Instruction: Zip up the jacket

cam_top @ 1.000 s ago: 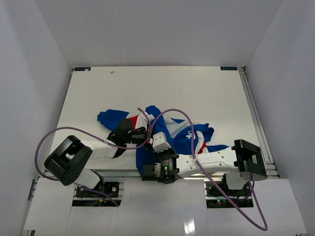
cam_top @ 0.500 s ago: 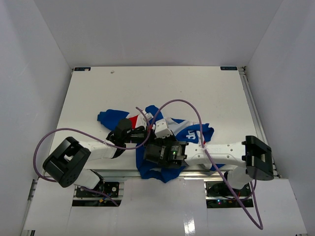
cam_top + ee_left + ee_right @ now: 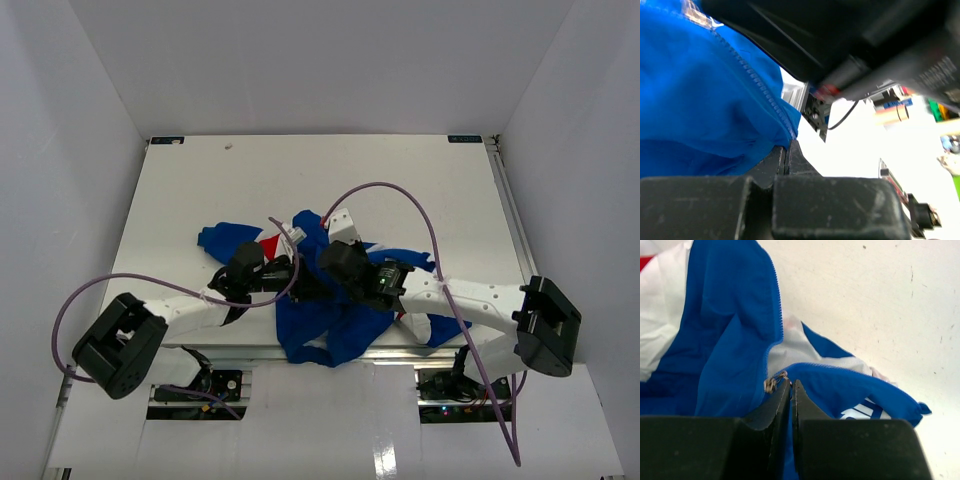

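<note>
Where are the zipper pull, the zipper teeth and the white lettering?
zipper pull (image 3: 771, 384): right wrist view, on the metal tab.
zipper teeth (image 3: 756, 81): left wrist view, midway along the tooth row.
white lettering (image 3: 860, 412): right wrist view, on the letters' middle.

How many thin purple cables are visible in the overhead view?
2. One thin purple cable loops beside the left arm; the other arches over the right arm and blue fabric jacket. None seems hidden.

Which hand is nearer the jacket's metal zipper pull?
Right. The right hand is shut right at the zipper pull; the left hand pinches the jacket along its zipper teeth, the pull at the top left of its view.
</note>
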